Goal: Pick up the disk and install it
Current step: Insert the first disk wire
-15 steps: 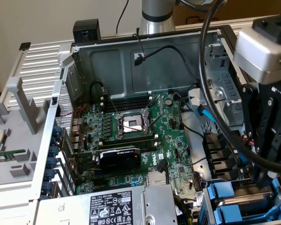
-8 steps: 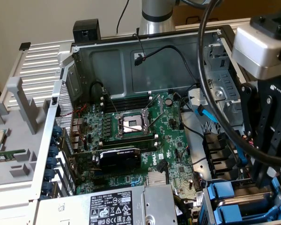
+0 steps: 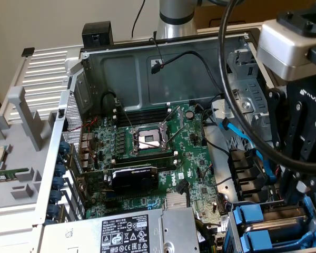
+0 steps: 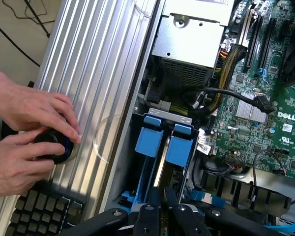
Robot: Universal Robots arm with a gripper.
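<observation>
Nearest the lens, the gripper [image 4: 162,195] hangs right over the drive bay [image 4: 137,118] at the corner of the computer case [image 4: 98,64], its jaws drawn almost together. Whether they pinch anything is hard to say, because the tips hide the spot.

Two blue-framed units stand on edge side by side in the bay. No label faces either camera, but a strip of bare metal runs along one of them, so I take that one to be the disk [image 4: 179,147] and its neighbour to be the empty tray [image 4: 150,142]. The disk looks partly seated, with its blue handle sticking up.

The main risk is a crooked push. If the frame is off its rails, pressing it down could jam it or snap the plastic clips. With the jaws this narrow, they could also slide off the handle. A black power cable [image 4: 226,93] loops close to the bay mouth and could snag or get trapped under the frame.

A person's hands [image 4: 24,132] work a black knob [image 4: 51,145] next to a keyboard [image 4: 39,211], just outside the case wall. A sudden sideways swing of the arm would bring it toward them.
</observation>
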